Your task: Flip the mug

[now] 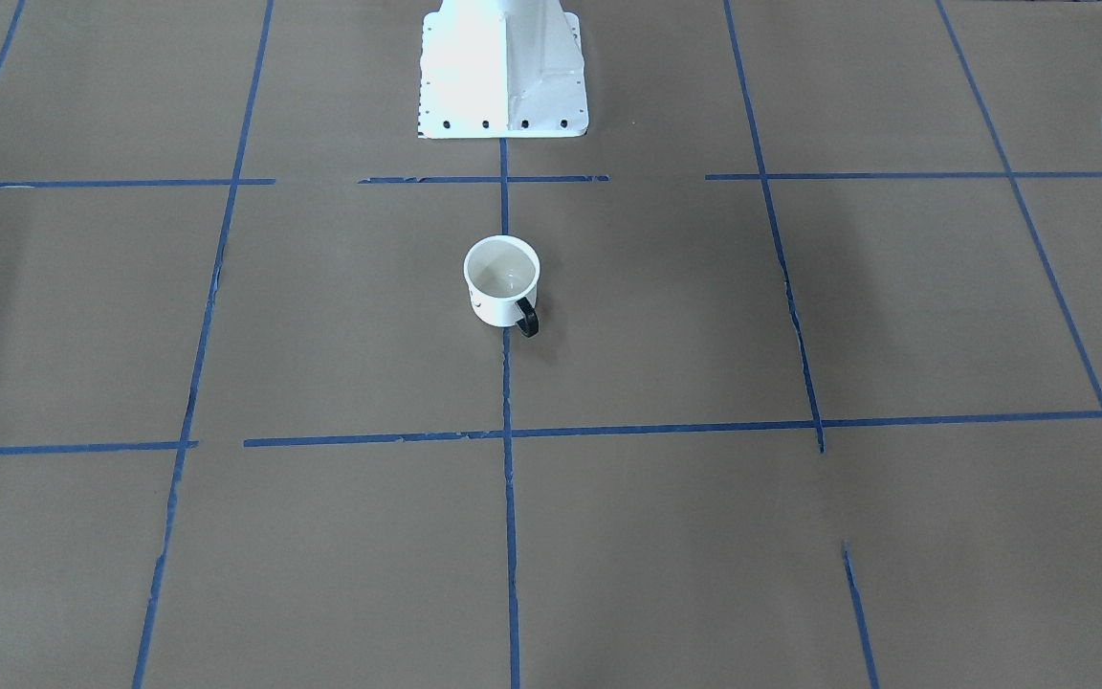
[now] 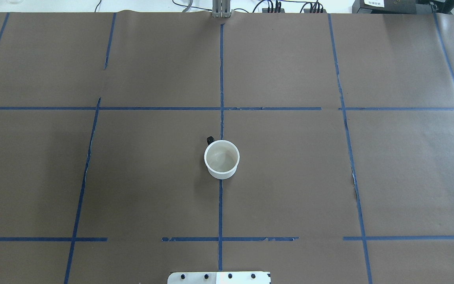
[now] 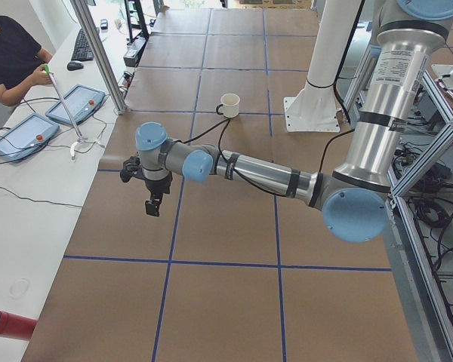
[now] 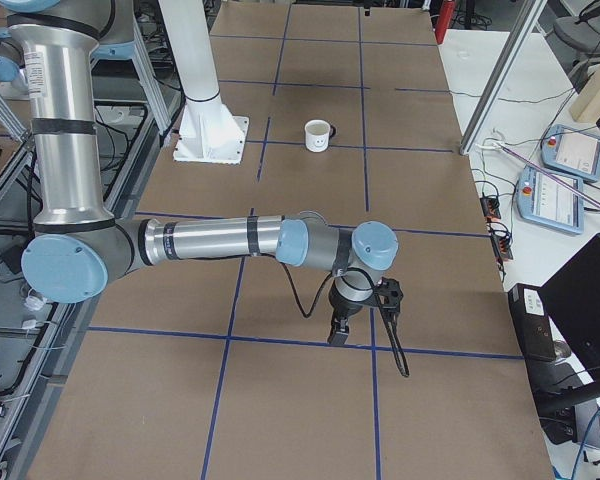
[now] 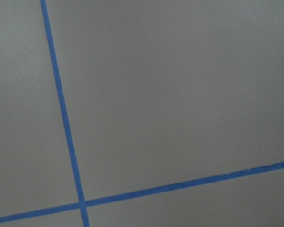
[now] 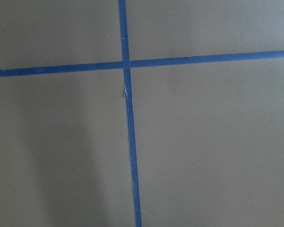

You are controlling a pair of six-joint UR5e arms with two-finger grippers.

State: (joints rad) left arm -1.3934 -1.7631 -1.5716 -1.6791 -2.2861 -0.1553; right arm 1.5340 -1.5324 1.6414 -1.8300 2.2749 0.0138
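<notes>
Mug stands upright on its base near the middle of the worktop, on the blue tape line that runs from the robot-side edge to the far edge. Its mouth faces up and the pale inside looks empty. The dark handle points toward the far edge.

Neither of the 2 arms is near it. The left gripper hangs above the paper toward the worktop's left end, and the right gripper toward the right end, both well apart from the mug. Both wrist cameras show only brown paper and tape. From these distant side views I cannot tell whether either gripper's fingers are apart or together. Neither appears to be holding anything, though the views are too coarse to be sure.

If the flip means putting the mug mouth-down, none of the task shows as done: the reach, grasp, turn-over and set-down all remain. If it was meant to end mouth-up, it could already be finished, and the pictures alone do not settle which.
</notes>
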